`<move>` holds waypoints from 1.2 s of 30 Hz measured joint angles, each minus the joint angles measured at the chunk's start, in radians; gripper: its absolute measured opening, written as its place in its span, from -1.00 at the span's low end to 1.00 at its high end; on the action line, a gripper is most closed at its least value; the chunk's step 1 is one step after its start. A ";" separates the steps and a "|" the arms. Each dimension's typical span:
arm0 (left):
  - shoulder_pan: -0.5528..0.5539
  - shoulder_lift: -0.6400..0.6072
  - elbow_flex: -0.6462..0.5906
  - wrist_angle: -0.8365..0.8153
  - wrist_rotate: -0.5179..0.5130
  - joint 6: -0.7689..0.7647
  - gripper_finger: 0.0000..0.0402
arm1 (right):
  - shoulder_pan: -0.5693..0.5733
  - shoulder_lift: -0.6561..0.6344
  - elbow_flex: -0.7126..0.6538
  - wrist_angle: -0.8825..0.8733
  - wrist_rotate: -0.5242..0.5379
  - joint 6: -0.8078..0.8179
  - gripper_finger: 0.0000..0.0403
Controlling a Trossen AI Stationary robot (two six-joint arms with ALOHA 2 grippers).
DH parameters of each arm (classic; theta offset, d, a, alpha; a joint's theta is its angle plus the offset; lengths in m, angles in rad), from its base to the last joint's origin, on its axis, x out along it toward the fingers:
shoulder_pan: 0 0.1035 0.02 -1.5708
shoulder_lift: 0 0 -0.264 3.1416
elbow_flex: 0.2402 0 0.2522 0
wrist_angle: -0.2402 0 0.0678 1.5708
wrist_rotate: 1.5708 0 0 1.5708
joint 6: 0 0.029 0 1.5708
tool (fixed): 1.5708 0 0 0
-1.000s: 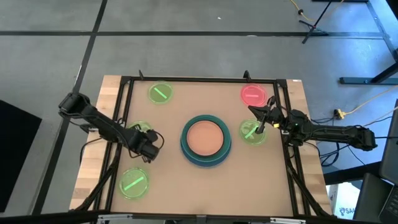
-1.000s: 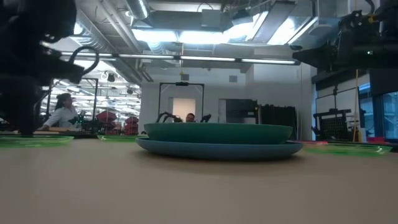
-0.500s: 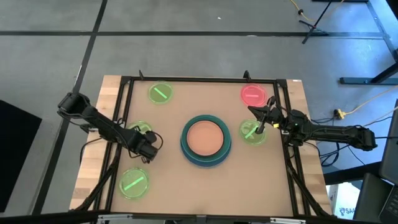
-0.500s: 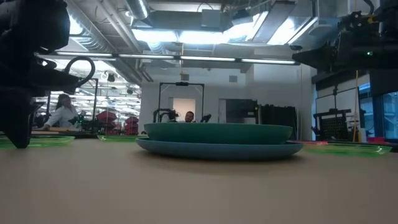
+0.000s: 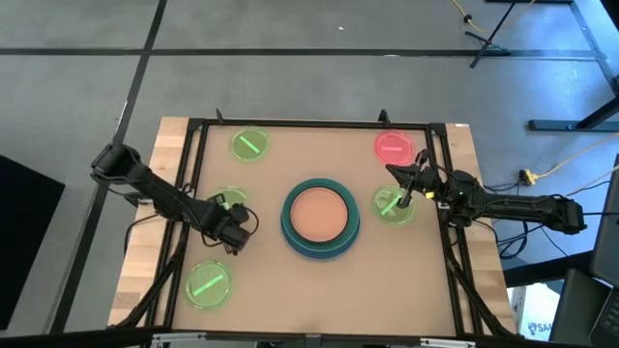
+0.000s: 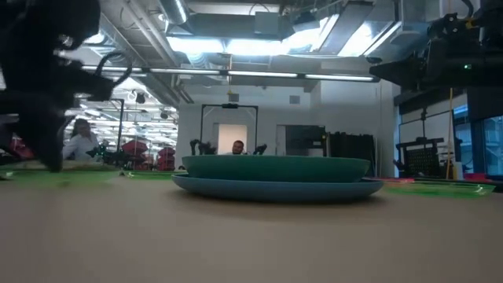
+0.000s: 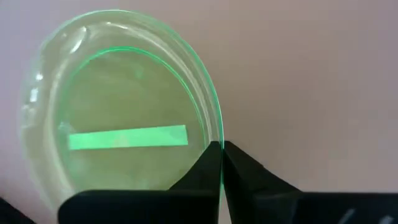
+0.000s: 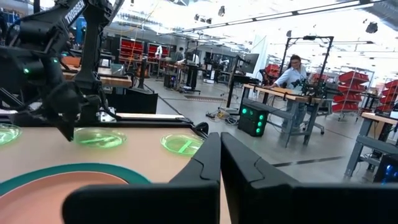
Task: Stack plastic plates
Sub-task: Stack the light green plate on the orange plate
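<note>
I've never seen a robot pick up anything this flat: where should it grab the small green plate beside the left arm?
By the raised rim. The small green plate lies flat on the table, so only its upturned edge offers purchase. The left pincer comes from above with shut fingers pinching that rim on the front side, which seems sensible.

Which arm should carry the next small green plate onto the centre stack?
Left, probably: the left gripper is already shut on the rim of a small green plate beside the stack. The right gripper hangs over another green plate, holding nothing.
</note>
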 joint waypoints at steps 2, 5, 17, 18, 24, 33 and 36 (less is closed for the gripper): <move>0.000 0.000 0.037 -0.009 -0.022 0.030 -0.99 | 0.000 0.000 0.000 0.000 0.000 0.000 -0.99; 0.000 0.000 0.109 -0.004 -0.061 0.078 -0.98 | 0.000 0.000 0.000 -0.001 0.000 0.004 -0.99; 0.042 0.007 0.235 0.376 -0.193 0.490 -0.98 | 0.000 0.000 0.000 0.007 0.000 -0.005 -0.99; 0.053 0.015 0.235 0.416 -0.193 0.531 -0.98 | 0.000 0.000 0.000 0.015 0.000 -0.014 -0.99; 0.120 0.082 0.235 0.630 -0.137 0.752 -0.98 | 0.000 0.000 0.000 0.073 -0.003 -0.022 -0.99; 0.182 0.198 0.235 0.902 -0.004 0.904 -0.98 | 0.000 0.000 0.000 0.080 -0.009 -0.023 -0.99; 0.192 0.233 0.238 0.965 0.022 0.936 -0.98 | 0.000 0.000 0.000 0.080 -0.009 -0.023 -0.99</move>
